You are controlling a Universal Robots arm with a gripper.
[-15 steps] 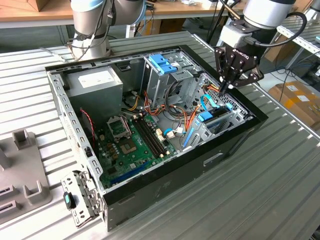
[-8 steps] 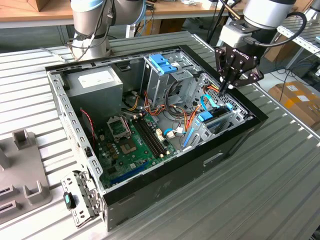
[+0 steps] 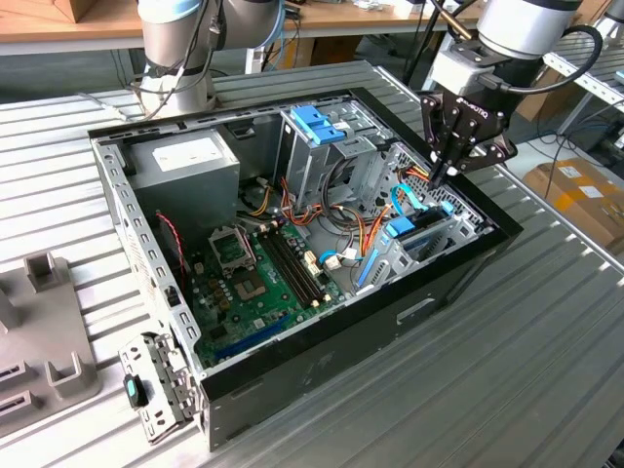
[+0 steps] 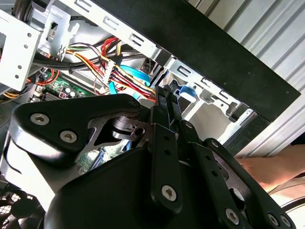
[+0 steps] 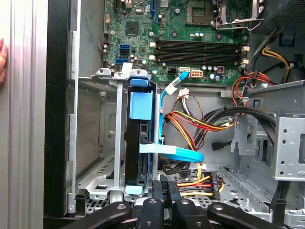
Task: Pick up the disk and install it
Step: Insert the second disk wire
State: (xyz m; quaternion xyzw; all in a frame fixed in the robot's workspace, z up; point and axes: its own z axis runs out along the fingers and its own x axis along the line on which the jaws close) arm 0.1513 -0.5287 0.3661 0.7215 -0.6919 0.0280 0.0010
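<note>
One gripper (image 3: 441, 178) on your arm, hanging over the drive bay corner of the open PC case (image 3: 322, 375), at the exterior view's right. You'll see the fingers pinched together w/ nothing between them in the first wrist view (image 5: 164, 193); same closed look in the second wrist view (image 4: 164, 102).

The disk (image 5: 139, 143) sits on edge in its light-blue carrier, slotted into the metal drive cage (image 5: 95, 143) by the case's front wall. Fingertips are right at the disk's near end; can't tell if they touch it. In the exterior view the disk (image 3: 414, 229) shows as blue plastic just below the gripper.

Blue SATA cable (image 5: 174, 155) crosses the carrier's side, and red/yellow/black power wires (image 5: 190, 121) bunch just beside it. Motherboard (image 5: 190, 43) w/ RAM slots lies beyond the disk. Grey PSU (image 3: 187, 161) sits in the far corner, well apart. A person's hand (image 5: 2, 59) rests at the table edge outside the case.
</note>
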